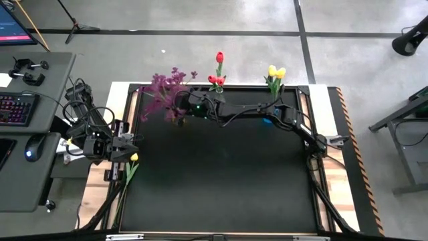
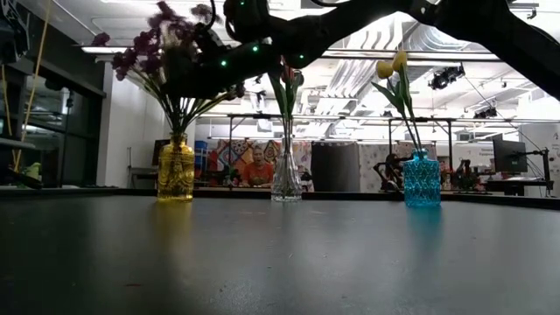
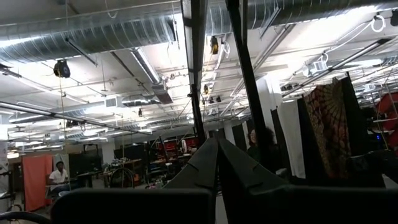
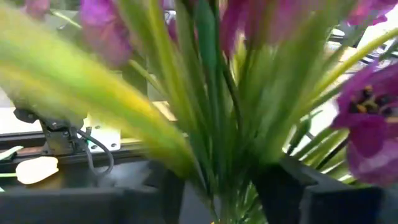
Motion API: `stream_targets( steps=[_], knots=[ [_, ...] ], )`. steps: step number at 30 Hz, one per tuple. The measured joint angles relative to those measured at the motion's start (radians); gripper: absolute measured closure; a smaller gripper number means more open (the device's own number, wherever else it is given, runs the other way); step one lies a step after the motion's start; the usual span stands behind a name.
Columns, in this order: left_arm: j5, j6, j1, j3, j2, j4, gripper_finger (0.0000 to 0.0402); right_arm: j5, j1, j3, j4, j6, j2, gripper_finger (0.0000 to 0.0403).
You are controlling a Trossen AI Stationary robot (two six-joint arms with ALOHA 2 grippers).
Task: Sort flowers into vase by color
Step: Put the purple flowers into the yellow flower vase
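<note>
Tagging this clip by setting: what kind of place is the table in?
Probably a robotics lab or workshop in an industrial hall: bare ceiling ducts, a computer desk with keyboard beside the table, and a person at benches behind.

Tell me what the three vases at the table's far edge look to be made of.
Yellow vase: translucent amber with a ribbed, glossy wall, probably glass. Clear vase: see-through, the room shows through it, likely glass. Blue vase: translucent turquoise with a faceted diamond texture; glass or moulded plastic, the look leaves it open.
</note>
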Motion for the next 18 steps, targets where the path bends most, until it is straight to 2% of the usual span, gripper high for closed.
stream_targets(
  steps=[6,14,18],
  knots=[
    [0.0,0.0,0.0,0.0,0.0,0.0,0.0402,-0.002,0.0,0.0,0.0,0.0,0.0,0.0198],
    [-0.043,0.002,0.0,0.0,0.0,0.0,0.0402,-0.002,0.0,0.0,-0.018,-0.001,-0.013,0.019],
    [-0.048,0.028,0.0,0.0,0.0,0.0,0.0402,-0.002,0.0,0.0,-0.113,-0.036,-0.04,0.019]
  ],
)
